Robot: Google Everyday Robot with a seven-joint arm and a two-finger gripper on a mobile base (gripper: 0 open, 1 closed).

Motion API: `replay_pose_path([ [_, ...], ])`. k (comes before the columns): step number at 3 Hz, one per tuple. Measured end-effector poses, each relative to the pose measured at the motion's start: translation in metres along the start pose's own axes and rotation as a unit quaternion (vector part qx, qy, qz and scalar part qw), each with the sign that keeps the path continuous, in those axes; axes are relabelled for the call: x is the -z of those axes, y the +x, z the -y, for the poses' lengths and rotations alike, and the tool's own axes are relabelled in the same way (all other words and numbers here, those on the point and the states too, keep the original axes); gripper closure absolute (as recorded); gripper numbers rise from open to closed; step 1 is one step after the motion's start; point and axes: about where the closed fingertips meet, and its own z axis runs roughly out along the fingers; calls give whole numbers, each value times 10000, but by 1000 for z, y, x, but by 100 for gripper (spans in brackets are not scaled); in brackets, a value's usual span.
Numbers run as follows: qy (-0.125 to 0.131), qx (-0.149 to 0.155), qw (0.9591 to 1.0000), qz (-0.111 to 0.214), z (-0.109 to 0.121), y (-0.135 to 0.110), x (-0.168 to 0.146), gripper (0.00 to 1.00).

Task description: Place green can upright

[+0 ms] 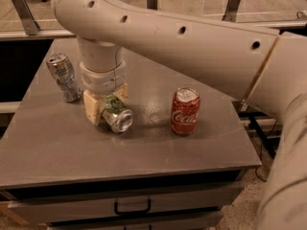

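**Green can on its side, inside my gripper**

My arm (192,37) sweeps in from the far right and drops its wrist straight down over the left half of the table (57,152). It is my only arm, so there is no choosing which one is nearer.

The green can (115,115) lies on its side left of the table's middle. Its long axis runs from far left to near right, and its silver end faces near and right, toward the front edge. My gripper (108,102) is down at the can's far-left part, set across that axis, with the can's body inside it. I cannot tell whether it is clamped on the can or only placed around it. I judge that standing the can up means swinging that axis to vertical, which calls for a firm hold first.

The red can (185,111) stands upright well to the right and reads "Coca-Cola" in white script. The silver can (64,78) stands to the far left, near my wrist, and I can read no words on it. The green can shows a green and white pattern but no legible name.
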Motion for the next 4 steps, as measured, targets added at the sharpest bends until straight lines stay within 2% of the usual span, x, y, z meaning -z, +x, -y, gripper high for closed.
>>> replay_pose_path([
  [1,52,135,9997,179,1,-1,11,65],
  [2,28,250,9954,921,18,-4,57,88],
  [3,-195,385,9819,1846,47,-8,100,100],
  [4,-801,774,9641,2409,57,-21,121,100],
])
